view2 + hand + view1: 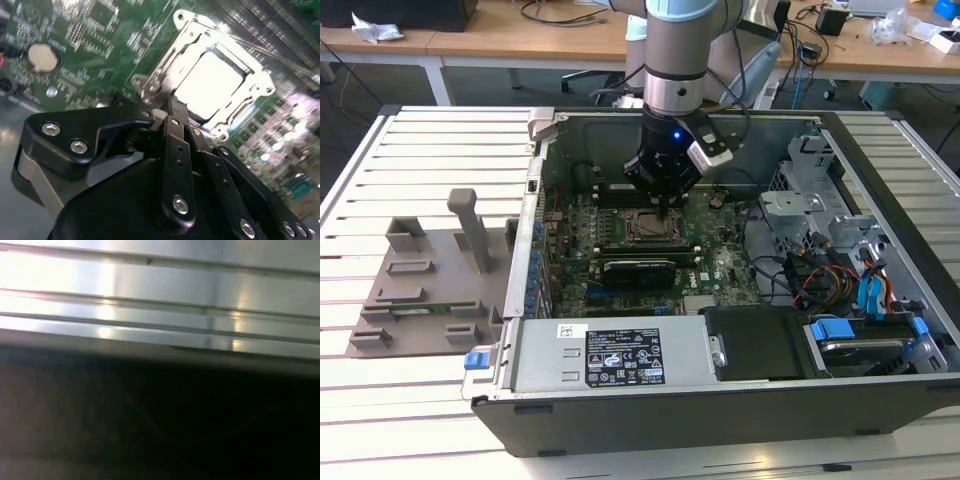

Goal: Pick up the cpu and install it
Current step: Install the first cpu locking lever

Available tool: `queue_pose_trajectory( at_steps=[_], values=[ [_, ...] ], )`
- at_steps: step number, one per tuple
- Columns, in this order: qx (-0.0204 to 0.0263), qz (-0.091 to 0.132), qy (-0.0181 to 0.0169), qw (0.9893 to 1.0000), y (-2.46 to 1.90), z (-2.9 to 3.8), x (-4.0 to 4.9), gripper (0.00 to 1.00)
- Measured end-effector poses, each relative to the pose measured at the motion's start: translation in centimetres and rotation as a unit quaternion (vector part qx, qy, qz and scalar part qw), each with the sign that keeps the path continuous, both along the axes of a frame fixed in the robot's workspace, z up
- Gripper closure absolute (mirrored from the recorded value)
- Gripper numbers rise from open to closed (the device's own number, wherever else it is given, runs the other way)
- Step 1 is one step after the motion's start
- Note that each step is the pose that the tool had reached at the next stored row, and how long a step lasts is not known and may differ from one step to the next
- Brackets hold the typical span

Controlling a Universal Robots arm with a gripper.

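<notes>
Silvery-white metal marks the cpu (214, 85) in the second wrist view: flat, square, bright under glare, lying inside the metal socket frame (165, 65) on the green motherboard (95, 55). Same view: the pincer (172, 122) has its black fingers (175, 145) drawn together, with no gap visible between them and nothing held; their tips sit at the near edge of the socket frame, just beside the cpu. The cpu lies directly ahead of the fingertips, beyond them, flat on the board; being square, it offers no long axis to speak of. A round coin cell (42, 56) sits well apart on the board. Whether the tips touch the frame cannot be settled here. Exterior view: the arm reaches down into the open computer case (880, 180), which rests on a slatted bench (420, 150). The pincer (666, 206) hangs straight above the socket (645, 228), near mid-board. A grey fixture tray (410, 290) lies on the bench toward the exterior view's left. First wrist view: pale horizontal metal ribs (160, 300) above a dark band; nothing of the task identifiable. Judgement: the cpu appears already seated in the socket and released.
</notes>
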State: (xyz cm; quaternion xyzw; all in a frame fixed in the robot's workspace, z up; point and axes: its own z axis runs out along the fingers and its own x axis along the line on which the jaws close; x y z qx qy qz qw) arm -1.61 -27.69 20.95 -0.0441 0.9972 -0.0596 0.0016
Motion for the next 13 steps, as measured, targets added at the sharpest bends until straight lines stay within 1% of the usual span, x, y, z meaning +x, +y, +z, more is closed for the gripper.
queue_pose_trajectory(
  at_steps=[1,2,3,4,6,9,11,13],
  values=[
    [-0.0101,0.0,0.0,0.9999,-0.17,0.0,0.01,0.89],
    [-0.0122,0.0,0.0001,0.9999,-0.26,0.01,0.0,0.89],
    [-0.0124,0.0,0.0,0.9999,-0.34,0.02,0.0,0.89],
    [-0.0124,0.0,0.0001,0.9999,-0.52,0.14,0.0,0.89],
    [-0.0123,0.0,0.0,0.9999,-0.64,0.63,0.0,0.89],
    [-0.0123,0.0,0.0,0.9999,-0.65,1.54,0.0,0.89],
    [-0.0124,0.0,0.0001,0.9999,-0.65,2.44,0.0,0.89],
    [-0.0123,0.0,0.0,0.9999,-0.65,2.92,0.0,0.89]
  ],
)
